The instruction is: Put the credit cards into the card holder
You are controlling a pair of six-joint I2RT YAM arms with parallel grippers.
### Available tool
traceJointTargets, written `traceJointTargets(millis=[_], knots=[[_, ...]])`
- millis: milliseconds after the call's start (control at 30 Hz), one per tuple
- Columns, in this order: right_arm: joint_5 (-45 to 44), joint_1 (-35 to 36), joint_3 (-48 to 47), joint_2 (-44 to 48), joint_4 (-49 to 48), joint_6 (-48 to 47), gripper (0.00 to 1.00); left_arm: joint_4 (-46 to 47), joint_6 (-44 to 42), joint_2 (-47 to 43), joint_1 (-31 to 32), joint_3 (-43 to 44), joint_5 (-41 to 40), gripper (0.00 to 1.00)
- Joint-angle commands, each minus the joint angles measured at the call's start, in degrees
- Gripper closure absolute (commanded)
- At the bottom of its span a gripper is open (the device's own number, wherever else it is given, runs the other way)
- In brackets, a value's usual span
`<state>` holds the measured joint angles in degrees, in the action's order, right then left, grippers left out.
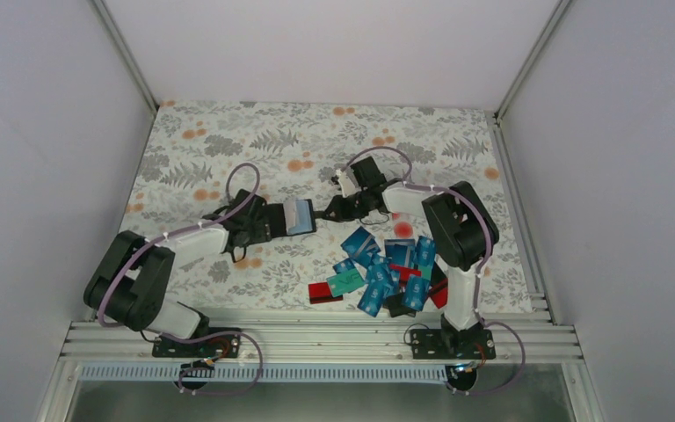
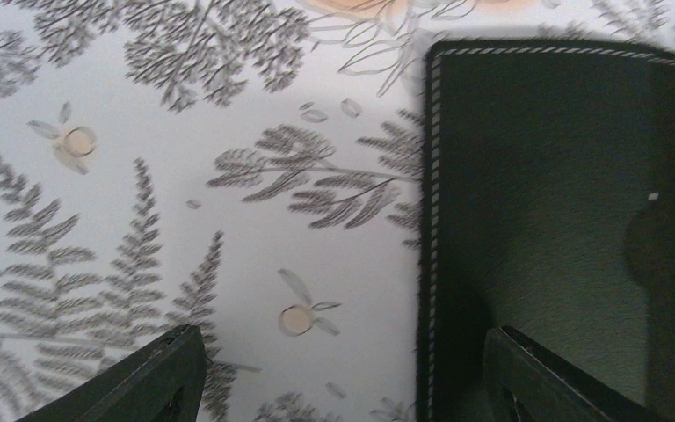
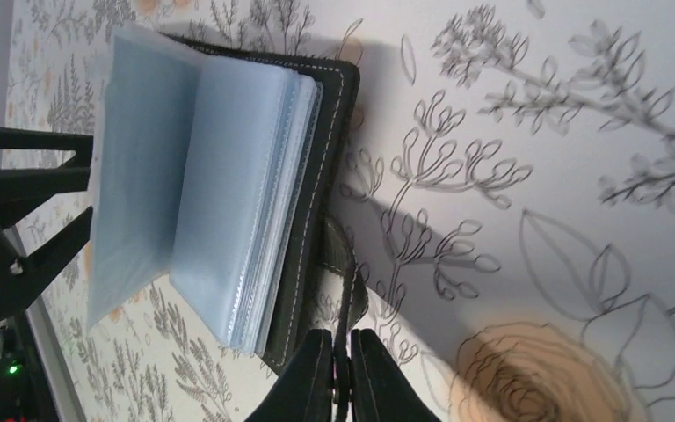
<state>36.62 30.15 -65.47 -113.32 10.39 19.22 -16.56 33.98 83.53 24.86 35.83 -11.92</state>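
Note:
The card holder (image 1: 299,214) lies open on the floral cloth, with its grey-blue slot leaves (image 3: 220,202) fanned up from the black cover (image 2: 562,220). My right gripper (image 3: 343,365) is shut on the holder's thin black strap, just right of the holder (image 1: 325,209). From the left, my left gripper (image 2: 347,369) stands open at the holder. One finger (image 2: 554,378) is over the black cover, the other over bare cloth. The credit cards (image 1: 387,268) lie in a loose pile near the right arm's base, mostly blue, apart from both grippers.
A red card (image 1: 321,293) and a teal card (image 1: 344,281) lie at the pile's left edge. White walls close in the cloth on three sides. An aluminium rail (image 1: 316,338) runs along the near edge by the arm bases.

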Motion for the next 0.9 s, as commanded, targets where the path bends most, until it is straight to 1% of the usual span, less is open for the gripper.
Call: traceJointTargets(millis=[0, 100, 200, 300, 400, 500, 600, 867], knots=[[-2.5, -0.9, -3.9, -0.5, 3.4, -1.8, 0.88, 5.5, 0.6, 1.1, -0.2, -1.4, 4.7, 0.24], [-4.1, -0.8, -5.3, 1.0, 5.4, -2.3, 0.81, 6.3, 0.6, 0.8, -0.2, -2.4, 5.1, 0.25], [-4.8, -0.8, -6.2, 2.5, 7.1, -2.4, 0.68, 7.1, 0.8, 0.1, -0.2, -3.8, 4.9, 0.26], [-5.1, -0.2, -6.8, 3.9, 8.0, -2.1, 0.62, 7.5, 0.7, -0.2, -0.2, -4.6, 4.9, 0.27], [-6.9, 1.1, -7.6, 4.5, 9.0, -2.1, 0.63, 7.7, 0.7, -0.7, -0.2, -5.1, 4.7, 0.28], [-11.6, 2.9, -9.1, 3.8, 10.3, -2.4, 0.63, 7.8, 0.6, -1.2, -0.1, -5.5, 4.4, 0.28], [-13.5, 4.1, -10.7, 2.7, 11.5, -2.7, 0.7, 7.9, 0.5, -1.3, -0.1, -5.8, 4.5, 0.28], [-17.4, 7.1, -15.9, -0.2, 14.0, -3.4, 0.74, 8.2, 0.6, -2.0, -0.1, -6.3, 4.6, 0.28]])
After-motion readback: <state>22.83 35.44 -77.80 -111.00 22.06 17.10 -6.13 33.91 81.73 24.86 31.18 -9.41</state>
